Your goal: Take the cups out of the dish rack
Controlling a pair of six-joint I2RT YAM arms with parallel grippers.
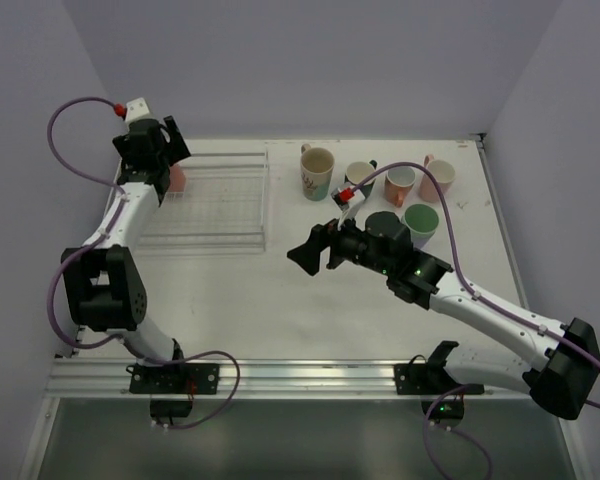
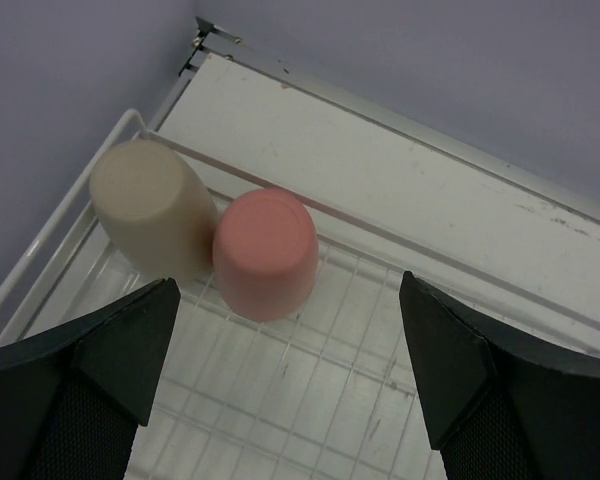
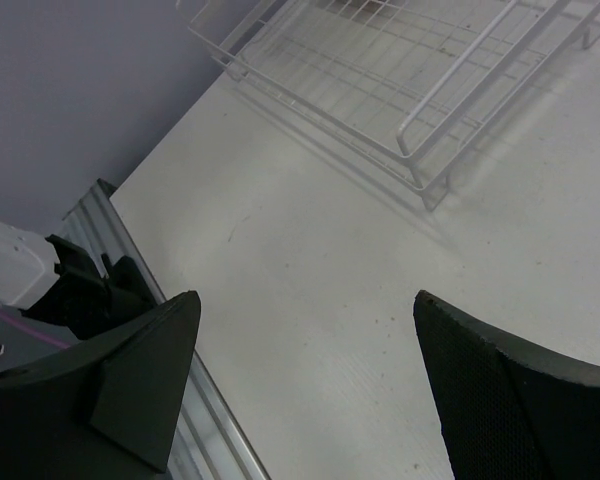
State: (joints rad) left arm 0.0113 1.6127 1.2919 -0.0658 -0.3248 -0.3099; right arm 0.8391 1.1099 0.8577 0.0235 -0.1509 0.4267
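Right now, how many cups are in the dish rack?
2: a beige cup upside down in a corner of the dish rack, a pink cup upside down beside it. The left arm may hide another.

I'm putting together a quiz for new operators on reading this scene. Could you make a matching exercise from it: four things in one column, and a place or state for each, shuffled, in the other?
Things
1. beige cup
2. floral mug
3. left gripper
4. right gripper

Places or states
A. open above bare table
B. upside down in a corner of the dish rack
C. upright on the table, outside the dish rack
D. open above the dish rack

Right pairs: 1-B, 2-C, 3-D, 4-A.
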